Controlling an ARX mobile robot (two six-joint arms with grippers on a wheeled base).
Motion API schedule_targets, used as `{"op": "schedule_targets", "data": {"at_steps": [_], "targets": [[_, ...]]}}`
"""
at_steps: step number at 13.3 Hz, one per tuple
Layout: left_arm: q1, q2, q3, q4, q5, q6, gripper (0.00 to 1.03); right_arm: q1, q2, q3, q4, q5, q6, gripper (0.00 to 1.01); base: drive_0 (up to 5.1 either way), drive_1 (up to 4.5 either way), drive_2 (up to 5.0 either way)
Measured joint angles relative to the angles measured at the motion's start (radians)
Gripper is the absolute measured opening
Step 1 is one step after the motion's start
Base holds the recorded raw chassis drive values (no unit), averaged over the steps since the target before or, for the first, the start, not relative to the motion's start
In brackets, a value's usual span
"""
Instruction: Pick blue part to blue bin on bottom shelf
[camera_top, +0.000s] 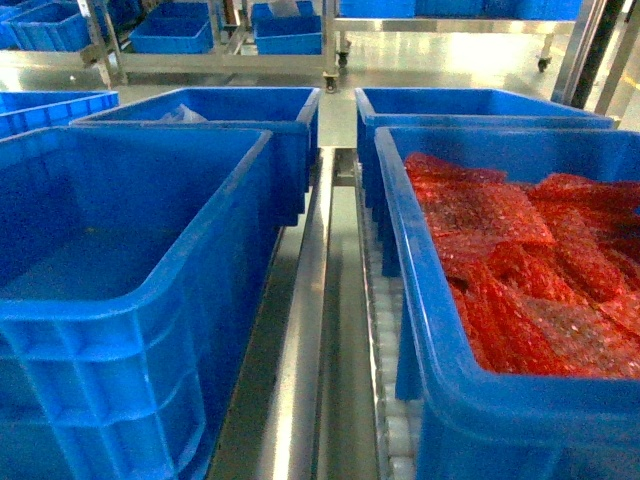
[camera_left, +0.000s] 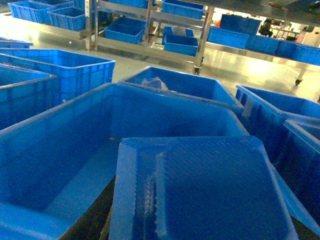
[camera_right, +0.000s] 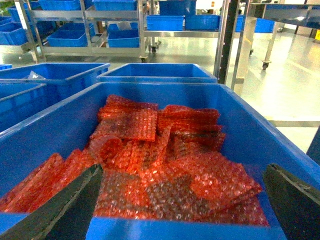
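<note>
A bin (camera_top: 520, 400) at the right holds a heap of red bubble-wrap bags (camera_top: 540, 270). Behind it stands another bin (camera_top: 470, 105). A far bin (camera_top: 215, 110) left of centre holds a clear plastic bag (camera_top: 178, 115). Wheeled steel racks (camera_top: 225, 60) with more bins (camera_top: 172, 30) stand on the glossy floor (camera_top: 440, 65).

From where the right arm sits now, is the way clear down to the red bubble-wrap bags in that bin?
Probably yes. The right gripper is open, its fingers spread just above the near rim of the blue bin. The red bubble-wrap bags lie uncovered, with nothing above them.
</note>
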Motion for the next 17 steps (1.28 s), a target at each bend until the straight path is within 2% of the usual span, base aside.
{"op": "schedule_targets", "data": {"at_steps": [2,17], "targets": [[0.000,0.000,0.000,0.001,0.000,0.000,0.43,0.000,0.000,0.000,0.000,0.000,0.000,0.98,0.1,3.09,-2.9],[0.000,0.003,0.000,-0.001,0.000,0.000,0.43,0.000,0.000,0.000,-0.002,0.000,0.000,0.98,0.0,0.00,0.0]]}}
